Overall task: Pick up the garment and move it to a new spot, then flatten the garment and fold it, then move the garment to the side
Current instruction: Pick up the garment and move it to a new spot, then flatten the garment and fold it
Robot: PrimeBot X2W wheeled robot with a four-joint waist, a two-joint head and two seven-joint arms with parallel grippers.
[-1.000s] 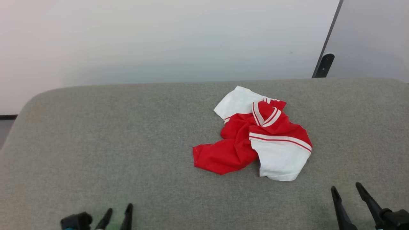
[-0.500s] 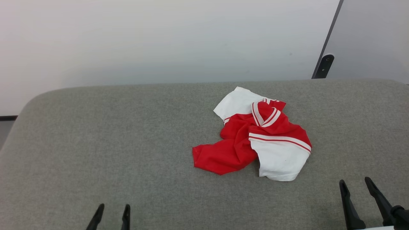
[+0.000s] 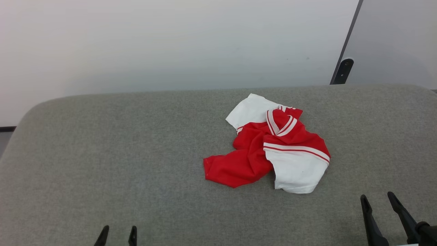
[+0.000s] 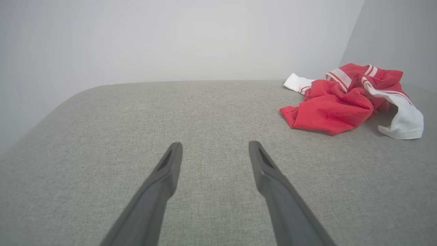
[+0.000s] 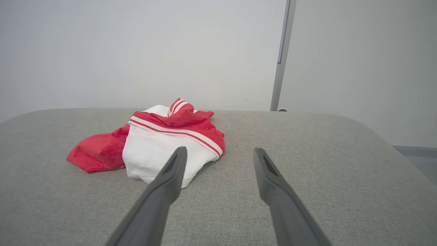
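Left gripper (image 3: 117,235) sits lower in head view than before; right gripper (image 3: 376,197) barely shifts. Both fingers spread wide, holding nothing. Garment (image 3: 269,150) lies crumpled on grey cushion (image 3: 102,153), nearer right gripper, untouched. Nothing done yet: lifting, moving, flattening, folding all left.

A grey fabric-covered bench (image 3: 102,153) with rounded corners sits before a plain white wall (image 3: 170,44), which a thin dark strip (image 3: 349,36) separates from a greyer panel (image 3: 399,37) at right, softly lit.
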